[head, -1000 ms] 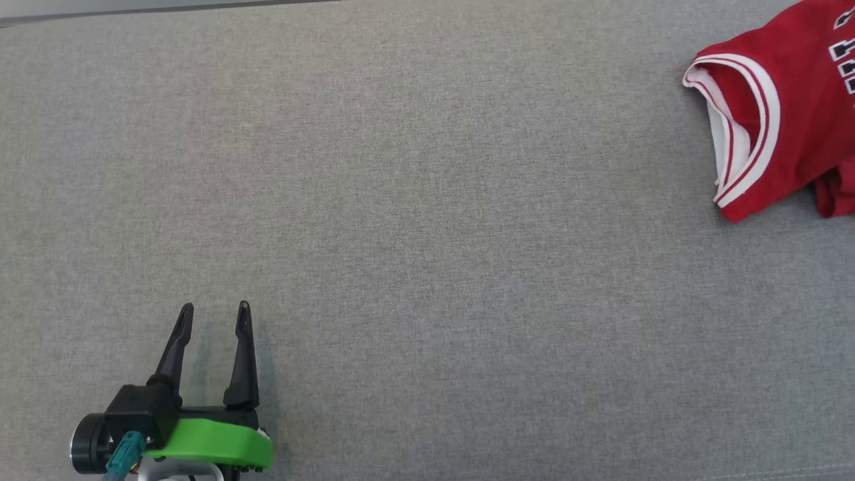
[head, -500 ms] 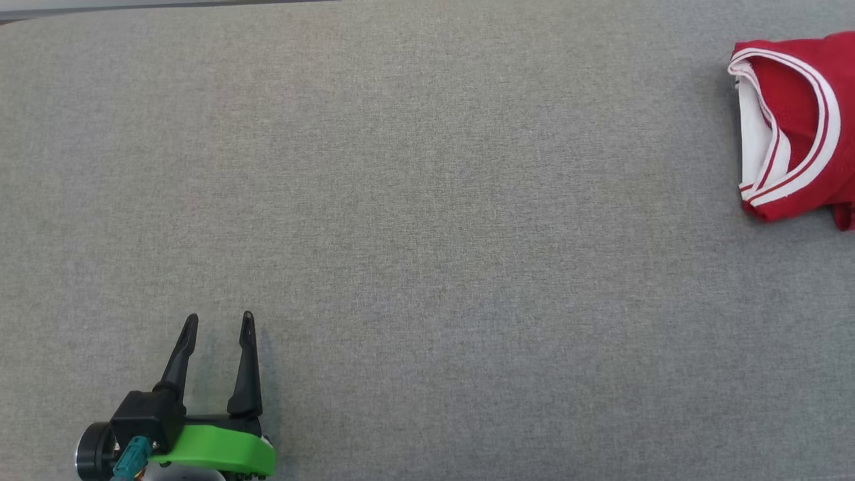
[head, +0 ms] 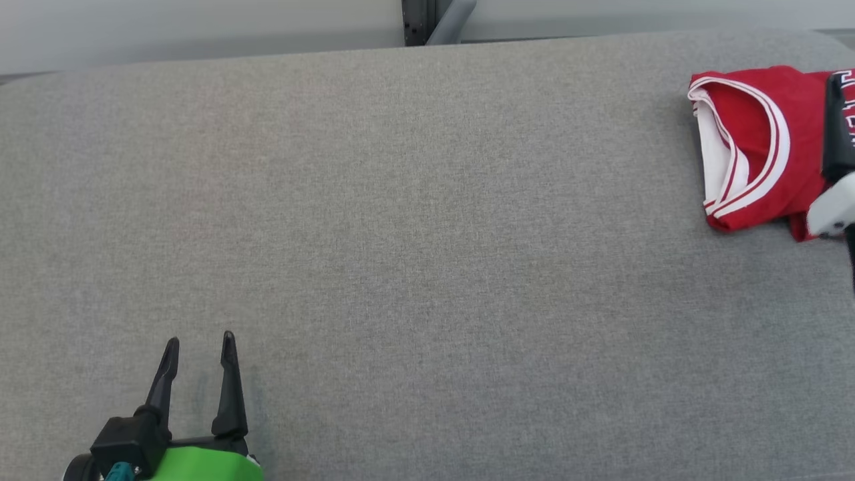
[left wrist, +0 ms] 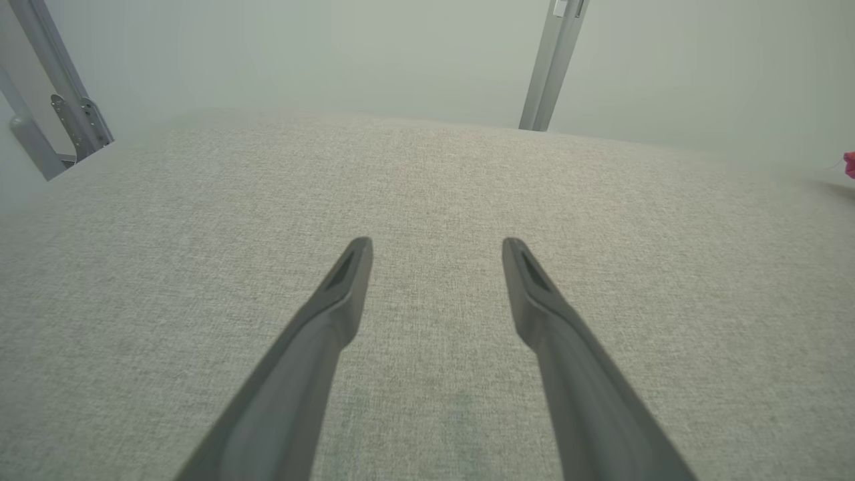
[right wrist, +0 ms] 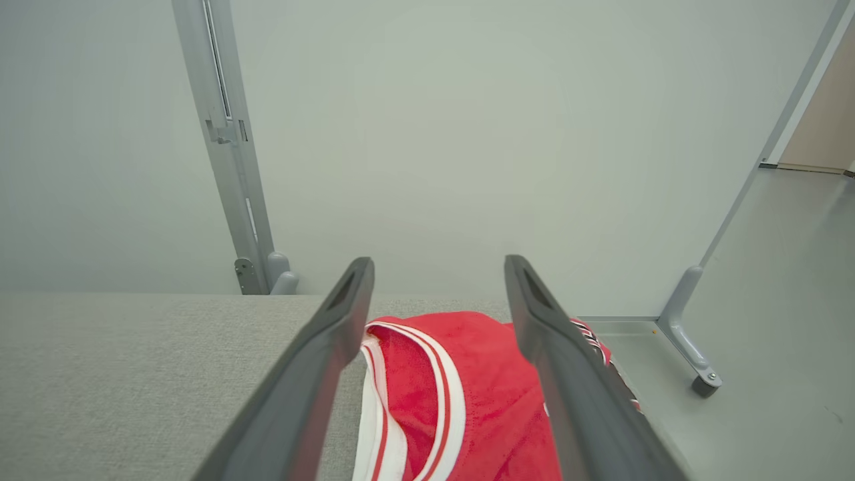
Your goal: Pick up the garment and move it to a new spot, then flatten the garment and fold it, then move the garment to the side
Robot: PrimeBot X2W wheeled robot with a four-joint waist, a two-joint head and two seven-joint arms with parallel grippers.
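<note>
The head camera looks steeply down from above on the grey padded surface [head: 427, 267], far edge near the top. The right wrist camera hangs close over the red garment [right wrist: 494, 414] at that surface's end, facing the wall [right wrist: 427, 133], and shares the garment with the head view. The left wrist camera sits low over the surface, facing the same wall (a red speck at its right edge is probably that garment).
</note>
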